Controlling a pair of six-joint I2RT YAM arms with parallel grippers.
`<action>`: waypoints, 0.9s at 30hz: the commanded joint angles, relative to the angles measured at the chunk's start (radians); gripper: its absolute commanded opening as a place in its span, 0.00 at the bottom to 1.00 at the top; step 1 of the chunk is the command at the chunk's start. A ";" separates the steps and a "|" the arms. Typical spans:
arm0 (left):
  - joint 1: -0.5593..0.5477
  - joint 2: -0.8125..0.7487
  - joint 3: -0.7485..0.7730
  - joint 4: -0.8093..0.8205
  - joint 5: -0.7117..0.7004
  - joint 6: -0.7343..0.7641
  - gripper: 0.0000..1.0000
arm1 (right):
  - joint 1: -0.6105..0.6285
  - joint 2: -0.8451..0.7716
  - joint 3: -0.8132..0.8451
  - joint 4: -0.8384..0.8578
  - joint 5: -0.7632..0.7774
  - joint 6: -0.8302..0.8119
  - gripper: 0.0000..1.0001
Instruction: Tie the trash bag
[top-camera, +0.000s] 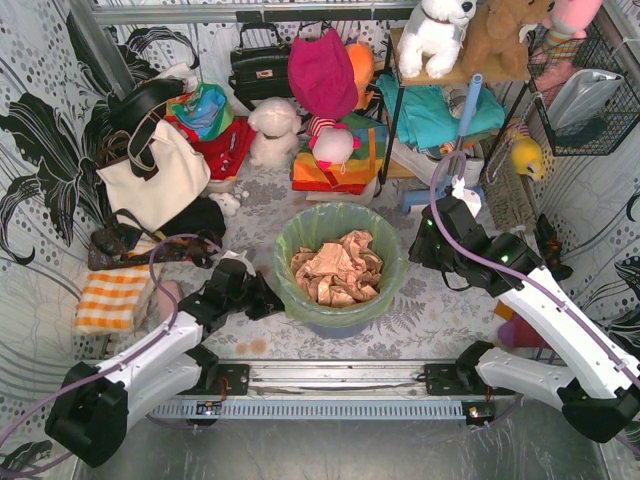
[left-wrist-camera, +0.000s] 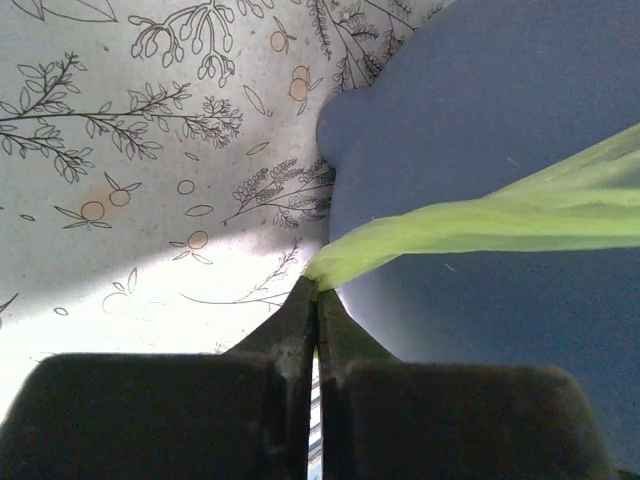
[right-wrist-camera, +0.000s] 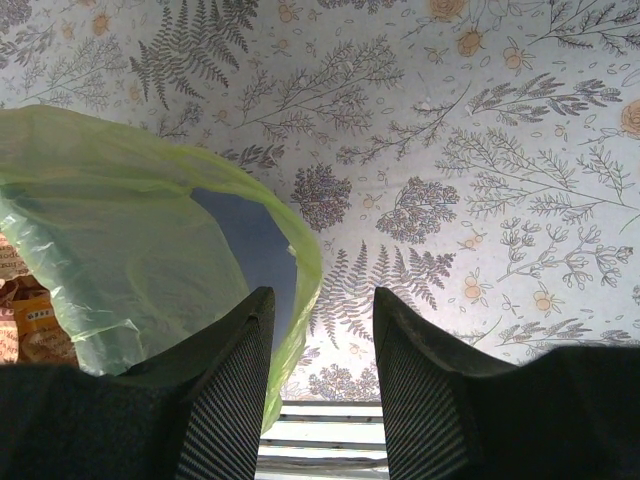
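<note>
The light-green trash bag lines a round blue-grey bin at the table's middle, crumpled tan paper inside. My left gripper is at the bin's left side, shut on a stretched strip of the bag's rim against the bin wall. My right gripper is open at the bin's right side; in the right wrist view the bag's edge hangs just inside its left finger, and nothing is gripped.
A cream tote bag with dark straps, an orange checked cloth, plush toys and folded fabrics crowd the back and left. A shelf and wire basket stand at the back right. A metal rail runs along the near edge.
</note>
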 joint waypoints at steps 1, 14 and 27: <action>0.000 -0.035 0.063 -0.038 -0.015 0.026 0.04 | 0.005 -0.022 -0.023 0.013 0.009 0.015 0.44; -0.001 -0.041 0.169 -0.156 -0.045 0.074 0.00 | -0.082 -0.045 -0.172 0.200 -0.199 0.002 0.45; 0.000 -0.043 0.194 -0.166 -0.052 0.071 0.00 | -0.176 -0.051 -0.349 0.369 -0.374 0.026 0.39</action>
